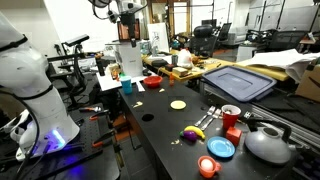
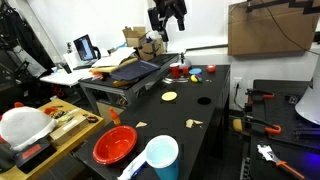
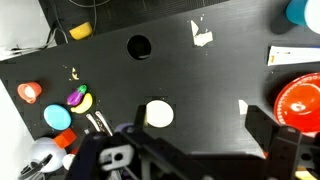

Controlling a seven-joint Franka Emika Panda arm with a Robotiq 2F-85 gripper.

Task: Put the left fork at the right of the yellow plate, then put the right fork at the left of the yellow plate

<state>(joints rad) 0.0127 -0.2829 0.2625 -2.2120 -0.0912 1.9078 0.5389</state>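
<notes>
Two forks (image 3: 98,124) untouched, arm high above the table (image 3: 230,70)
The gripper (image 2: 167,18) hangs wide open and empty; in the wrist view the yellow plate (image 3: 159,114) lies just ahead, the forks together beside it toward the picture's left edge.

The robot's gripper (image 2: 167,26) hangs high, near twelve o'clock in both exterior views, and points straight down. In the wrist view its dark fingers (image 3: 275,140) rise from six o'clock, with the jaws spread wide apart.
</notes>
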